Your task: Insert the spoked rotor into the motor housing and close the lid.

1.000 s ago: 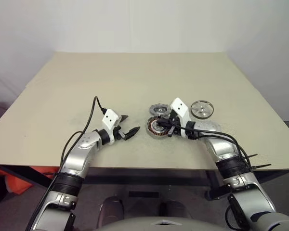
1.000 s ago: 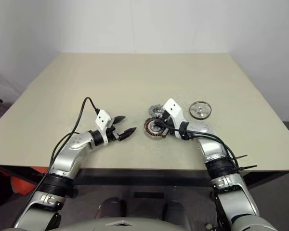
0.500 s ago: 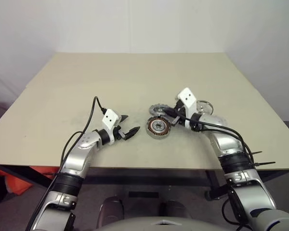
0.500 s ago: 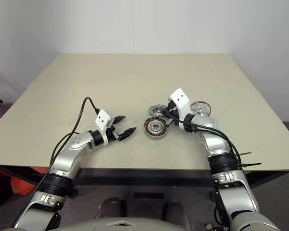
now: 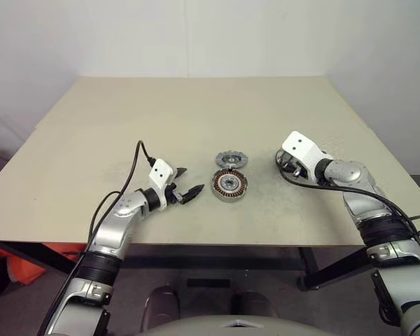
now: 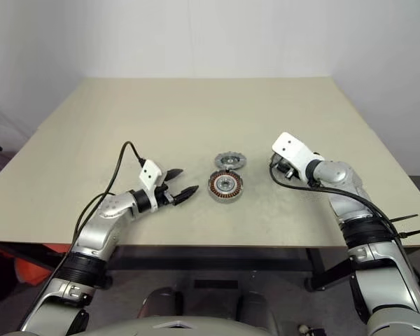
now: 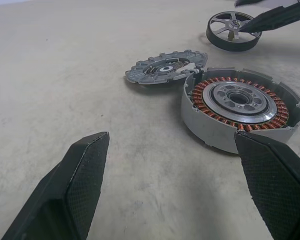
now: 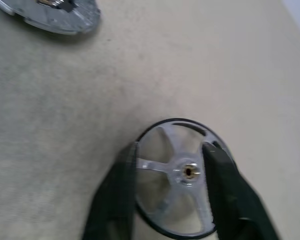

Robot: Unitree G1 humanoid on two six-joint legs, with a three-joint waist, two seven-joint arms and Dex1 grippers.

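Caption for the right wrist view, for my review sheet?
Right gripper, fingers open, poised over the spoked rotor lying flat on the table, lid nearby.

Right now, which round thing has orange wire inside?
The thick drum closest to the robot: copper wire rings its middle. The toothed plate behind it and the spoked wheel are plain grey.

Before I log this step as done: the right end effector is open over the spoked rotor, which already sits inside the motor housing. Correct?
No. The spoked rotor lies on the table, apart from the motor housing, as the left wrist view shows. The right end effector is open over it.
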